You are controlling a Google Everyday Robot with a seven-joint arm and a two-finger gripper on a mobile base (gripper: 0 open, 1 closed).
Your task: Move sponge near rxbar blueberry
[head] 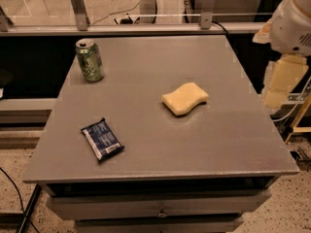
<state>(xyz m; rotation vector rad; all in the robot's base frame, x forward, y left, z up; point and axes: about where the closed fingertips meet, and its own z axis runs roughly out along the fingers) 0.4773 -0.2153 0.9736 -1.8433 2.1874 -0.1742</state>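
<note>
The sponge (185,98) is lying on the table (146,57), well apart from the rxbar blueberry (102,139). The gripper (281,81) is hanging beside the right edge; it is wide open.

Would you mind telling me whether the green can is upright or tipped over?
Upright: the can stands on its base, top rim showing. The pincer hangs beside the table.

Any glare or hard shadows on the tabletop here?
Camera view: soft, even light, no glare on the table; sponge and rxbar blueberry cast only thin shadows; the tool, past the table's right edge, is lit brightly.
</note>
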